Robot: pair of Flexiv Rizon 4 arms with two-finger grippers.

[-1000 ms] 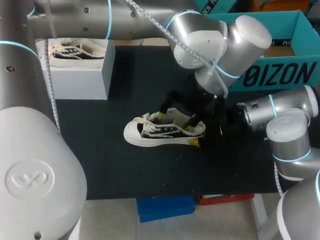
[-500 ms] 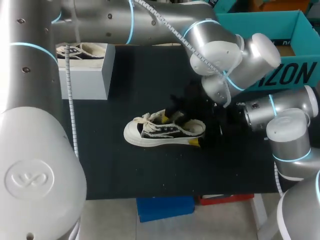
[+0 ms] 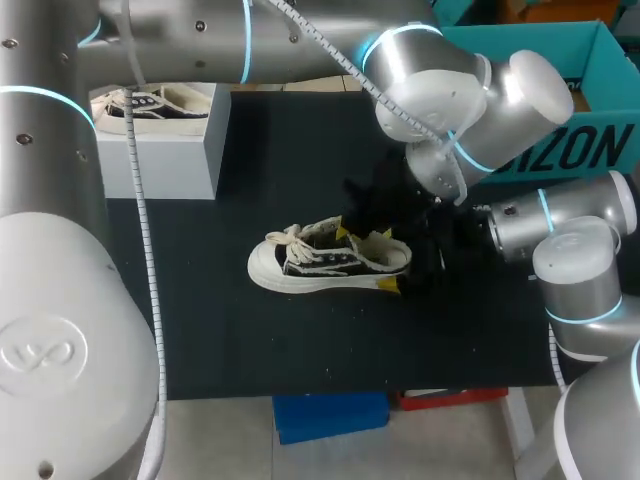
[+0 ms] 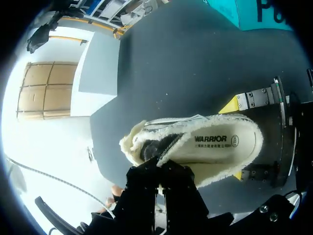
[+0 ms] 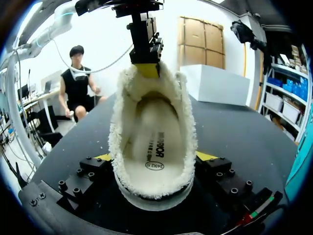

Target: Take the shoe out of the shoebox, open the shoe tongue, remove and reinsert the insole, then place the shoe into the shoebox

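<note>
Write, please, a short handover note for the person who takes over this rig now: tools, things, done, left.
Left tool: looks shut on the tongue, holding it up.
Right tool: shut on the shoe at the heel sides.
The shoe stands on the black mat, out of the white shoebox, which holds another shoe. The insole lies inside the shoe.
Done: shoe out, tongue open.
Left, it seems: insole out and back in, shoe into the box.

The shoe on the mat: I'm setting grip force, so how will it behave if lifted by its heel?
Probably light: the shoe looks like canvas on a rubber sole. Its frayed collar likely gives when squeezed, so the right tool at the heel may deform it. The flat sole should resist tipping.
</note>
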